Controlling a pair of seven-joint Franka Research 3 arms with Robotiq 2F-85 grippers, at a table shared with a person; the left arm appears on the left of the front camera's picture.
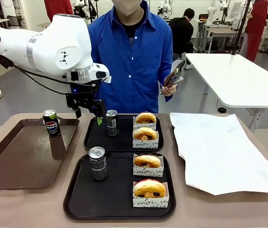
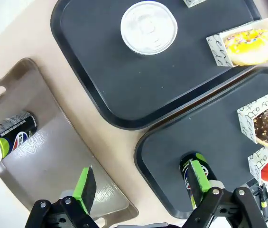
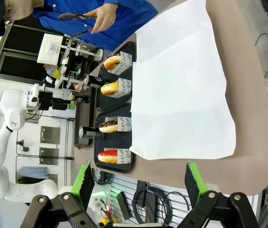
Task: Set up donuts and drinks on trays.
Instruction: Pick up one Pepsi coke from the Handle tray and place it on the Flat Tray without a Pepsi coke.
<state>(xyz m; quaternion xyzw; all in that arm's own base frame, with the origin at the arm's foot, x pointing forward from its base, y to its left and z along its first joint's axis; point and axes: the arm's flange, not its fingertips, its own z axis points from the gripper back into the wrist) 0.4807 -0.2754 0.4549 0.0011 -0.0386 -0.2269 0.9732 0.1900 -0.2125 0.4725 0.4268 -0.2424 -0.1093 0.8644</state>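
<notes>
Front view: the left gripper point(image 1: 87, 112), fingers spread wide, hangs at nine o'clock of the small dark silver-topped can point(image 1: 112, 123), which looks hard, smooth and slippery, best squeezed around its middle.

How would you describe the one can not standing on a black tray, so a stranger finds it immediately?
Start at the long brown tray on the table's left. At the middle of its far end stands a dark can. Unlike the two patterned cans on the black trays, in the front view it shows a round red, white and blue logo.

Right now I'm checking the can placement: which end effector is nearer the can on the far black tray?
Left. The left end effector hangs open just beside that can; the right end effector is far off.
</notes>
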